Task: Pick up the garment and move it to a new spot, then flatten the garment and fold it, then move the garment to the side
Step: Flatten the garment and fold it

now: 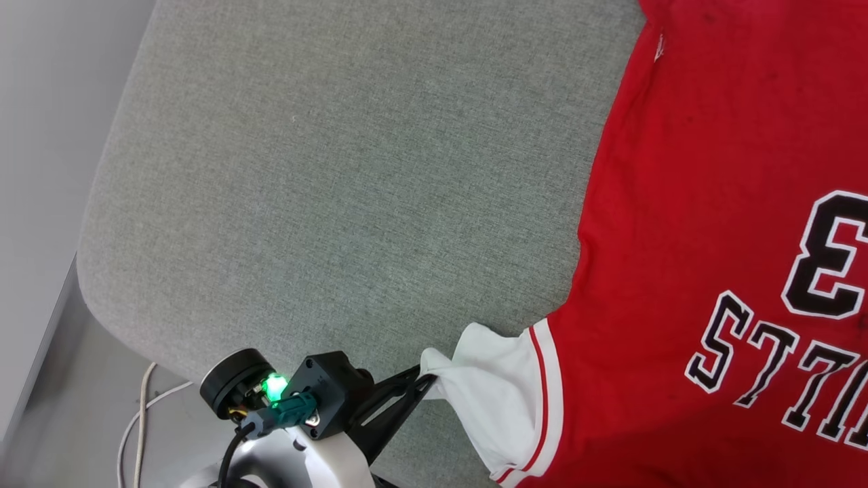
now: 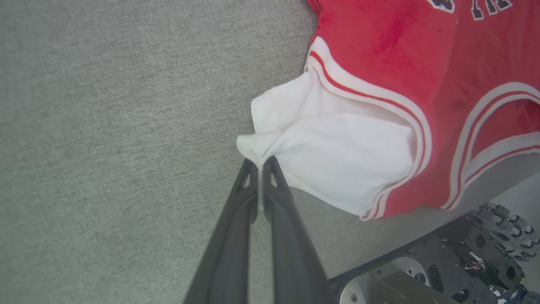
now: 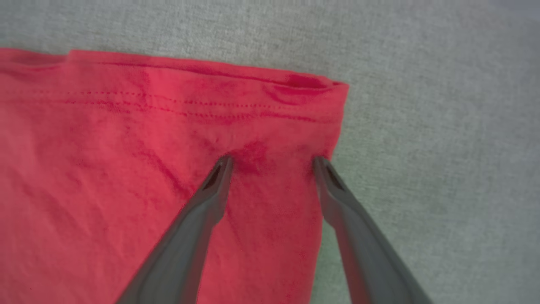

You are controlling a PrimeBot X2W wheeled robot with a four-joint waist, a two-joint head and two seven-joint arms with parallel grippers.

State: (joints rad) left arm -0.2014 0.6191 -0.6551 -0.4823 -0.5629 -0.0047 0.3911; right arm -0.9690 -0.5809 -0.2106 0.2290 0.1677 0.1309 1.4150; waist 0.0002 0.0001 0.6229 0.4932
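The garment (image 1: 712, 203) is spread face up on the grey padded surface (image 1: 339, 203), towards its right side, with the lettered chest near the front edge. Its long axis is judged to run from the front edge, where the striped neckline is seen in the left wrist view, away to the far hem.

One white sleeve (image 2: 337, 156) is drawn out towards the surface's left side. Its cuff edge is pinched between the closed fingers of the left gripper (image 2: 261, 162), so the garment's body lies to the right of that gripper. Any flattening pull is judged to go leftward, across the long axis.

The right gripper (image 3: 273, 162) is spread wide and nothing is held. Its tips are set at the hem corner (image 3: 333, 90), one beside the garment's side edge. Contact with the cloth cannot be settled.

The lettering is given by the head view, the pinched fold by the left wrist view, and the hem stitching by the right wrist view.
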